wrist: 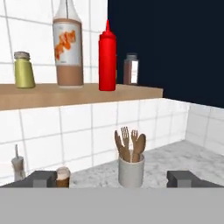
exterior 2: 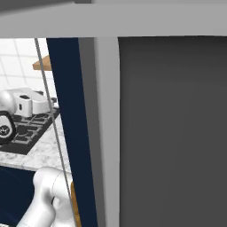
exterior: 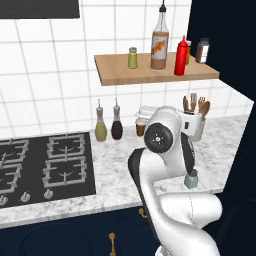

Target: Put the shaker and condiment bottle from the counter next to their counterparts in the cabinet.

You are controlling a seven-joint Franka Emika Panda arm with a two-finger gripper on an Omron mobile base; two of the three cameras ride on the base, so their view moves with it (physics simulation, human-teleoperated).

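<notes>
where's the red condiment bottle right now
The condiment bottle stands upright on the wooden shelf, just right of the tall clear bottle and left of the brown jar.

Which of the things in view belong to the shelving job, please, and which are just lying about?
Job: red condiment bottle, blue-grey shaker, yellow-green shaker, tall orange-brown bottle, wooden shelf.
Lying about: two cruets, utensil holder, brown jar.

I see no readable text anywhere. The tall clear bottle [wrist: 68, 43] on the cabinet [wrist: 78, 95] carries an orange squiggle on its white label, but I can't make out letters.
</notes>
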